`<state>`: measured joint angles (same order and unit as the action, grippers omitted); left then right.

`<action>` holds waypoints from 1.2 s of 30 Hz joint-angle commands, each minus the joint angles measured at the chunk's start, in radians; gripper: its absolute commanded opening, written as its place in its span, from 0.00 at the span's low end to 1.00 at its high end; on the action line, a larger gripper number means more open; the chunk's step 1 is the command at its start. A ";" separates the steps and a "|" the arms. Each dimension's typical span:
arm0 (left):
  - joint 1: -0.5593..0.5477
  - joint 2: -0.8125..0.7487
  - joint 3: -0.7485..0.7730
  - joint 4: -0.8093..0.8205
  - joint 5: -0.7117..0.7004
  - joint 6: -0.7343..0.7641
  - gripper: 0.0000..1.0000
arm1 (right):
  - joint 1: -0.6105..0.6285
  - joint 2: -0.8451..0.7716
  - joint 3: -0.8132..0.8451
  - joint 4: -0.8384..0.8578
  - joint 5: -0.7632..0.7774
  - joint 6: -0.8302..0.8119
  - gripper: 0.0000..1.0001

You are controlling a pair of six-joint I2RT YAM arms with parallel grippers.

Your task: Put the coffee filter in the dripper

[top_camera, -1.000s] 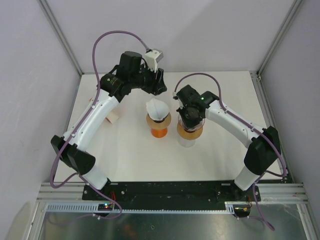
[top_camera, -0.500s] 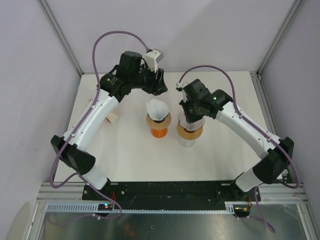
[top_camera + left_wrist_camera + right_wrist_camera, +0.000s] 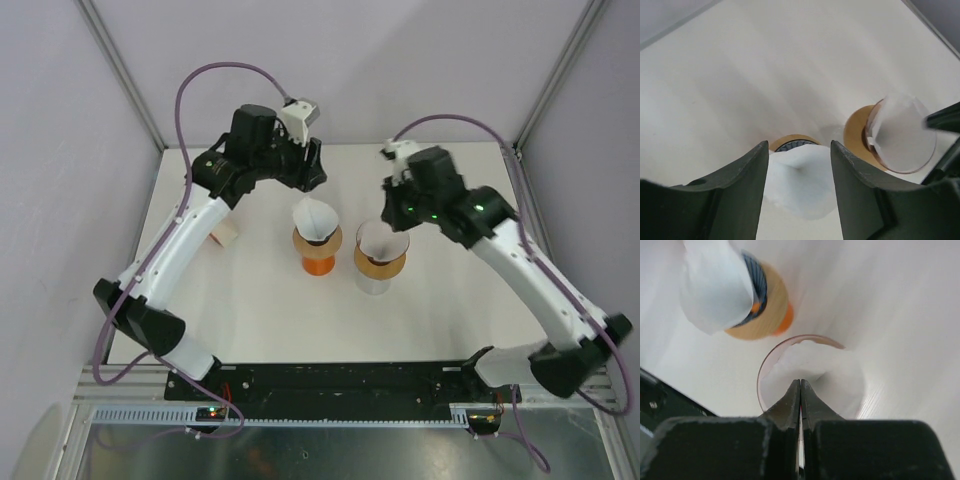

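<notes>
Two drippers stand mid-table. The orange dripper (image 3: pixel 318 262) carries a white coffee filter (image 3: pixel 316 218) that stands tall and tilted out of its top. The glass dripper (image 3: pixel 379 266), with a tan collar, has a white filter (image 3: pixel 382 240) seated inside. My left gripper (image 3: pixel 311 176) hovers open just behind the orange dripper. In the left wrist view that filter (image 3: pixel 802 182) shows below, between the spread fingers (image 3: pixel 745 175). My right gripper (image 3: pixel 398 208) is shut and empty, raised behind the glass dripper. Its tips (image 3: pixel 800 382) point at the seated filter (image 3: pixel 832 372).
A small beige block (image 3: pixel 228 236) lies on the white table (image 3: pixel 250 310) under the left arm. Metal frame posts and grey walls enclose the table on three sides. The arm bases sit on the black rail at the near edge.
The right arm has lifted and swung back to the right, off the glass dripper, uncovering the filter inside it. The left gripper has barely moved.
</notes>
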<state>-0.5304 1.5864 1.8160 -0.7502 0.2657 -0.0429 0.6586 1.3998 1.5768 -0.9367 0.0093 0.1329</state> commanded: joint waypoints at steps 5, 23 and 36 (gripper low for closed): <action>0.140 -0.163 -0.061 0.028 -0.116 0.090 0.59 | -0.255 -0.306 -0.184 0.314 -0.062 0.026 0.00; 0.818 -0.460 -0.617 0.335 -0.068 0.144 0.98 | -0.942 -0.432 -0.692 0.601 -0.297 0.097 0.67; 0.897 -0.583 -0.945 0.516 -0.131 0.090 1.00 | -0.987 -0.477 -0.924 0.795 -0.289 0.109 0.99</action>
<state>0.3569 1.0409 0.9195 -0.3367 0.1329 0.0746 -0.3241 0.9688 0.6949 -0.2649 -0.2787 0.2371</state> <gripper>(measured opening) 0.995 0.992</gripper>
